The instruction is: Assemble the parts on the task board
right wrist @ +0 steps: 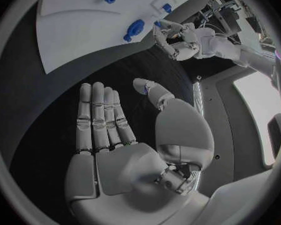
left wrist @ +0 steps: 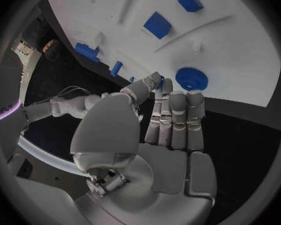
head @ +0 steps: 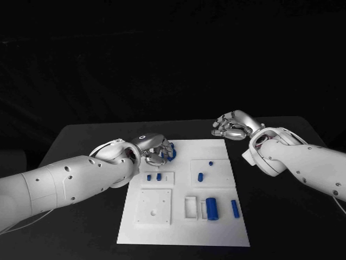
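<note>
Dim dark surroundings; task board (head: 220,216) brightly lit, slight glare; wrist views fisheye-bent, dark rims.

I've got my left hand (head: 153,150) crowding the far left corner of the white board (head: 220,227), right by a blue round part (head: 171,154). My right hand (head: 234,125) hangs over bare black table (head: 87,135) off the far right corner. Between them the board's far edge lies open. Near side: a big blue cylinder (head: 211,208) and a slim one (head: 235,208) block the way.
</note>
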Action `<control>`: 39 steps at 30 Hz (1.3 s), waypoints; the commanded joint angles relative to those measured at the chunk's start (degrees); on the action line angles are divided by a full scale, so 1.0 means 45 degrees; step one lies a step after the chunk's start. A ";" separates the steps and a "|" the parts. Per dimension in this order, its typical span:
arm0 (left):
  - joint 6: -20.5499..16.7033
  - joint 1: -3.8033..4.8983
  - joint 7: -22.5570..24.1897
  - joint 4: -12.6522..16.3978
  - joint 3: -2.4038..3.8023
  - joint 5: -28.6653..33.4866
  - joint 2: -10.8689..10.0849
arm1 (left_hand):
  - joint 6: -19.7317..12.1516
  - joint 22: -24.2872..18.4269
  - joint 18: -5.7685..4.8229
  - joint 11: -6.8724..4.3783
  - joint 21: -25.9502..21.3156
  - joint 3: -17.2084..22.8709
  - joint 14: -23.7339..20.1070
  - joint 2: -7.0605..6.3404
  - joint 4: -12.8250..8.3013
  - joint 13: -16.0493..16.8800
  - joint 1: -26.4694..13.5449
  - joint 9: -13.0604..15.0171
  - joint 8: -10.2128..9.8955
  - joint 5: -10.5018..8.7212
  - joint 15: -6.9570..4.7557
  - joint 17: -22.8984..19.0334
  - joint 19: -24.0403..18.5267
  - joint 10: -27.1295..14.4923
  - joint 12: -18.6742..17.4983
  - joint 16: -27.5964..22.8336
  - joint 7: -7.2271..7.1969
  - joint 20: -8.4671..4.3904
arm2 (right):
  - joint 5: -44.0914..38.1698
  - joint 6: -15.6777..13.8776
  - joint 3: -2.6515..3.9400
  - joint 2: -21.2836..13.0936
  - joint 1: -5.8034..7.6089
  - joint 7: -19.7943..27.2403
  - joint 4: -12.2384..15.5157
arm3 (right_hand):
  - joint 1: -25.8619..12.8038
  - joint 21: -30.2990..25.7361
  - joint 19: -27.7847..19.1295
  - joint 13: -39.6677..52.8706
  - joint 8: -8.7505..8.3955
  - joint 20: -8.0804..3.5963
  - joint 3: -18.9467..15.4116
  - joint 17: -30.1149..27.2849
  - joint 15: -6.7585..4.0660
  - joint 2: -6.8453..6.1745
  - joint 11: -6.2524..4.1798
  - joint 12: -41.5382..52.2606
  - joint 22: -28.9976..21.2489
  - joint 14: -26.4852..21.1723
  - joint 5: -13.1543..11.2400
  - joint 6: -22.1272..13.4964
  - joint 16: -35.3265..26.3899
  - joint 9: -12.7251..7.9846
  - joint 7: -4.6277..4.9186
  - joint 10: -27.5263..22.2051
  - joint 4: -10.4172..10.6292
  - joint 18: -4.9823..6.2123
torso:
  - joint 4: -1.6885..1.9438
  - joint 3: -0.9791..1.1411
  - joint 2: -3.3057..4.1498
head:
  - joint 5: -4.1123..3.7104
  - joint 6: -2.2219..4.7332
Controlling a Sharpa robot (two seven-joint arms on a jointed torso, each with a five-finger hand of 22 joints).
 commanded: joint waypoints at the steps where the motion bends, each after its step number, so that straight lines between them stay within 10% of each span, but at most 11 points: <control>1: 0.0112 0.0022 0.0189 0.0195 0.0152 0.0985 -0.0268 | 0.0074 0.0220 0.0458 0.0003 0.0023 0.0048 0.0079 0.0075 -0.0005 0.0011 -0.0068 0.0016 0.0052 0.0082 0.0013 -0.0020 0.0083 0.0031 -0.0010 0.0024 0.0001 -0.0396 | -0.0026 0.0103 0.0005 -0.0022 -0.0004 0.0126 0.0009 | -0.0039 -0.0053 0.0076 -0.0018 -0.0022 0.0020 -0.0011 -0.0018 0.0007 0.0113 0.0012 0.0048 0.0021 -0.0071 0.0063 -0.0094 0.0054 -0.0020 -0.0007 -0.0069 0.0014 0.0198 | 0.0011 -0.0005 -0.0009 | 0.0010 0.0008; 16: 0.1107 0.0033 0.0058 0.0583 0.0241 0.1102 -0.1484 | 0.0079 0.0218 0.0451 0.0002 0.0020 0.0064 0.0085 0.0055 -0.0008 0.0012 -0.0088 0.0001 0.0054 0.0122 0.0012 -0.0032 0.0076 0.0046 -0.0033 0.0015 0.0000 -0.0396 | -0.0026 0.0100 0.0005 -0.0101 -0.0004 0.0118 0.0018 | -0.0032 -0.0061 0.0079 -0.0029 -0.0021 0.0018 -0.0006 -0.0023 0.0006 0.0110 0.0011 0.0054 0.0029 -0.0072 0.0066 -0.0095 0.0056 -0.0020 -0.0008 -0.0070 0.0008 0.0198 | 0.0010 -0.0030 0.0004 | 0.0016 -0.0028; 39: 0.0972 -0.0548 0.0184 0.0026 0.0221 0.0709 -0.1119 | 0.0098 0.0218 0.0448 -0.0005 0.0021 0.0088 0.0099 0.0062 -0.0016 0.0017 -0.0082 -0.0011 0.0065 0.0130 0.0005 -0.0037 0.0073 0.0079 -0.0047 0.0019 -0.0008 -0.0401 | -0.0026 0.0102 0.0005 -0.0111 -0.0004 0.0128 0.0040 | -0.0029 -0.0073 0.0084 -0.0045 -0.0020 0.0018 -0.0002 -0.0030 0.0006 0.0112 0.0012 0.0063 0.0041 -0.0074 0.0067 -0.0097 0.0059 -0.0021 -0.0007 -0.0072 0.0007 0.0198 | -0.0012 0.0004 0.0007 | 0.0080 -0.0075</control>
